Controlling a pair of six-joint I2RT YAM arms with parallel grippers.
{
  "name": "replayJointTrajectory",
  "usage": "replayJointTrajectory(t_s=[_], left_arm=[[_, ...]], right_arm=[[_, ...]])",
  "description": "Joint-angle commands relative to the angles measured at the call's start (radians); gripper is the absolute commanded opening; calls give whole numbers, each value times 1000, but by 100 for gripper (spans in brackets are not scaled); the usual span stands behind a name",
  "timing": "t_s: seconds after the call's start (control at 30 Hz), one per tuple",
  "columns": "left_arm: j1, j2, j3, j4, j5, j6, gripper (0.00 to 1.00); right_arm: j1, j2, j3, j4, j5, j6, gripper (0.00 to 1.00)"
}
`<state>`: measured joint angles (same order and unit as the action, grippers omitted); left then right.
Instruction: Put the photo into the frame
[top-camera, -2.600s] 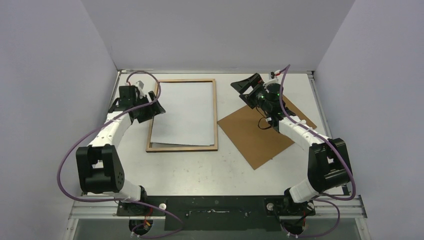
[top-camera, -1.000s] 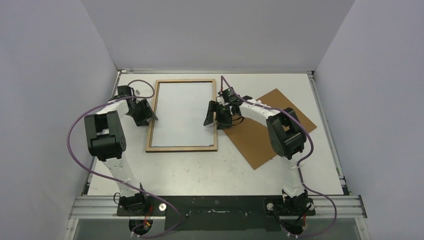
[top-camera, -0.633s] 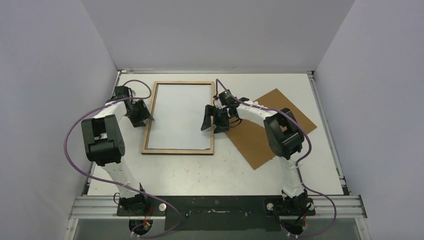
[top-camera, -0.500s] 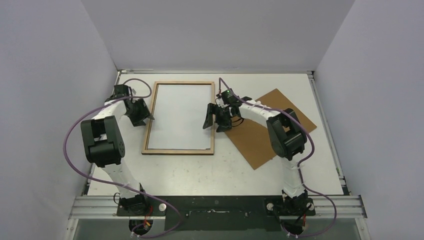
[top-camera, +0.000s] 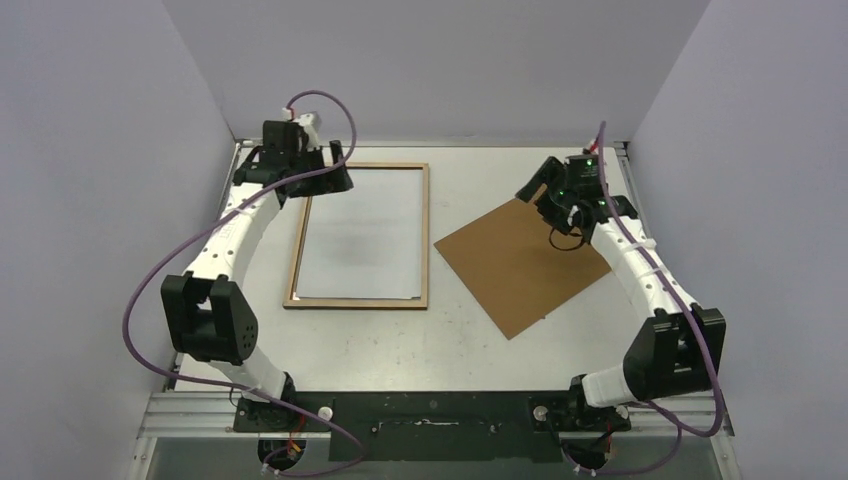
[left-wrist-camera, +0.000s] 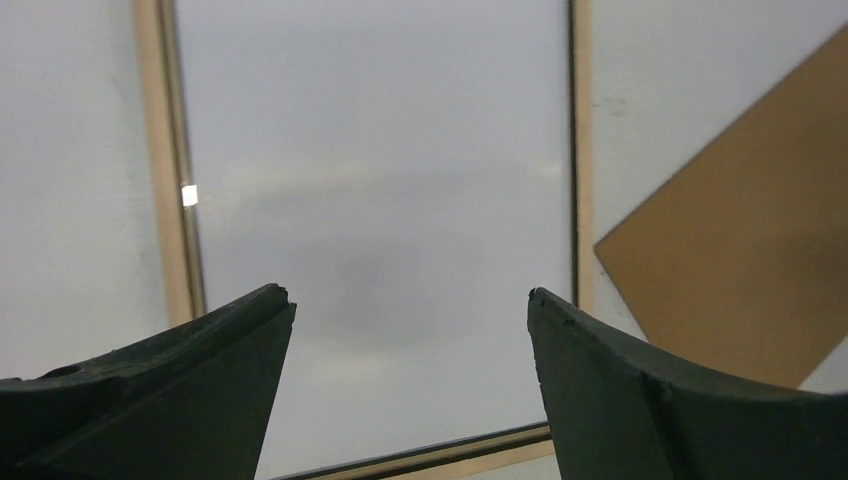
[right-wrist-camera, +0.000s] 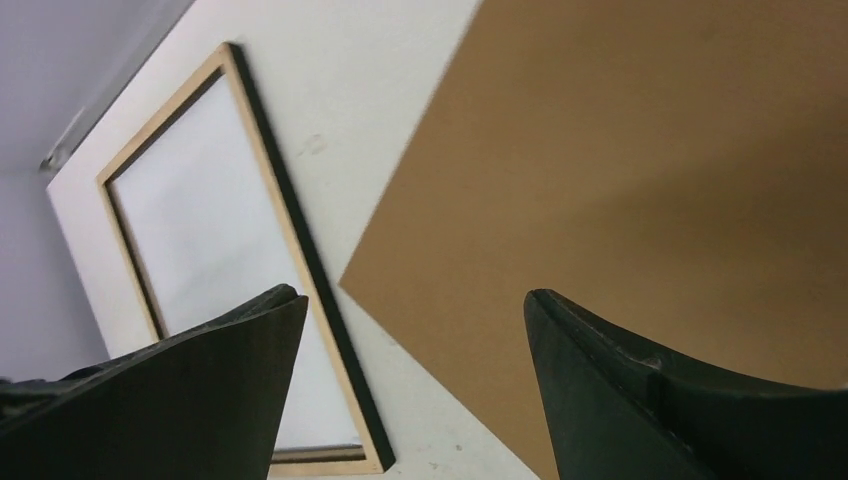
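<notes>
The frame lies flat left of the table's middle, its light wood back up. Inside it lies the photo, a plain pale face up; its picture side is hidden. A thin dark strip shows between the photo's near edge and the frame's near rail. My left gripper hovers open over the frame's far left corner, holding nothing. In the left wrist view the photo and the frame's rail lie below the left gripper. My right gripper hangs open and empty, apart from the frame.
A brown backing board lies at an angle right of the frame, under the right gripper; the right wrist view shows the board and the frame's black outer edge. Grey walls enclose the table on three sides.
Both arms have lifted away from the frame's long sides. The left went to the far left corner, the right out over the board. Both jaws stand wider.
</notes>
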<state>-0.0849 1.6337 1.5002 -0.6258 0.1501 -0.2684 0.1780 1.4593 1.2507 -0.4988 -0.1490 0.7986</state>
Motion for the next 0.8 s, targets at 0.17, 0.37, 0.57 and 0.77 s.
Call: replayJointTrajectory(t_s=[0.17,0.37,0.57,0.77], left_arm=[[-251,169,163,205,214,-43,83],[-403,411,358,168,257,-38,77],[-447,578,520,111,236,-16,76],[-460,708,642,87,313,36,77]], right_arm=[[-174,-133,-221,-194,191,168,84],[-277,-166,-299,-319,235,217,87],[-316,-167,-335,-335,184,186,88],[-348,-152,-415,-239,54,163,93]])
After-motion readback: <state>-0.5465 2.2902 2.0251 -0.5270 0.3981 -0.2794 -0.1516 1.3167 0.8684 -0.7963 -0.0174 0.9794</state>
